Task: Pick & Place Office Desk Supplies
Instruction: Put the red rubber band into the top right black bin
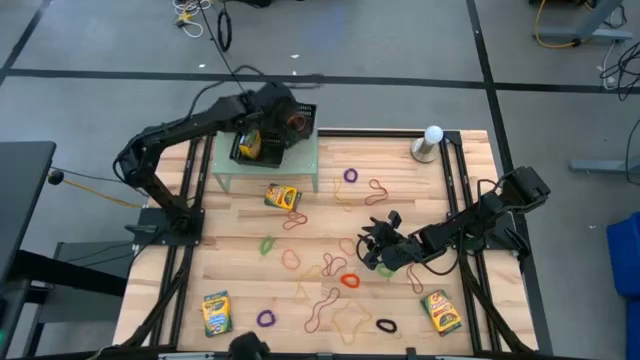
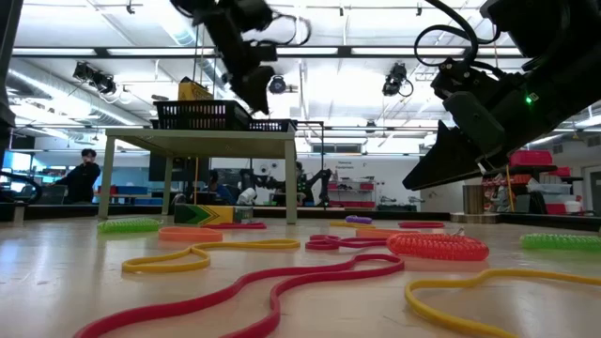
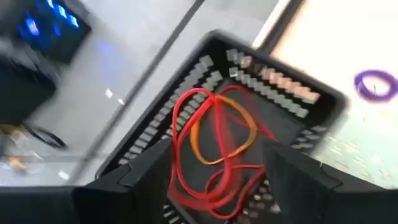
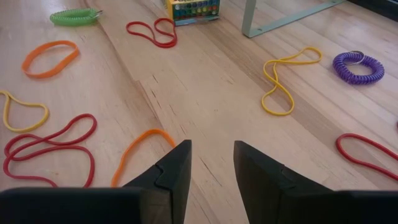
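My left gripper [image 3: 216, 148] hangs open over a black mesh tray [image 3: 281, 79] on the raised pale shelf [image 1: 300, 165] at the far left. Red rubber bands [image 3: 186, 124] and an orange one [image 3: 200, 144] lie in that tray, under the fingers. A crayon box [image 1: 248, 145] stands in the neighbouring tray. My right gripper [image 4: 211, 149] is open just above the table right of centre [image 1: 372, 245], with bare wood between its fingers. An orange band [image 4: 138, 148] lies on the wood beside one finger. Loose bands and crayon boxes [image 1: 282, 196] [image 1: 216, 312] [image 1: 441, 310] lie about.
A white ball on a grey stand [image 1: 432, 140] is at the far right corner. Purple coils [image 4: 356, 67] [image 1: 349, 175], a green coil [image 4: 74, 16], yellow [image 4: 283, 81] and red [image 4: 152, 32] bands lie across the table's middle. The shelf's legs [image 4: 249, 18] stand on the wood.
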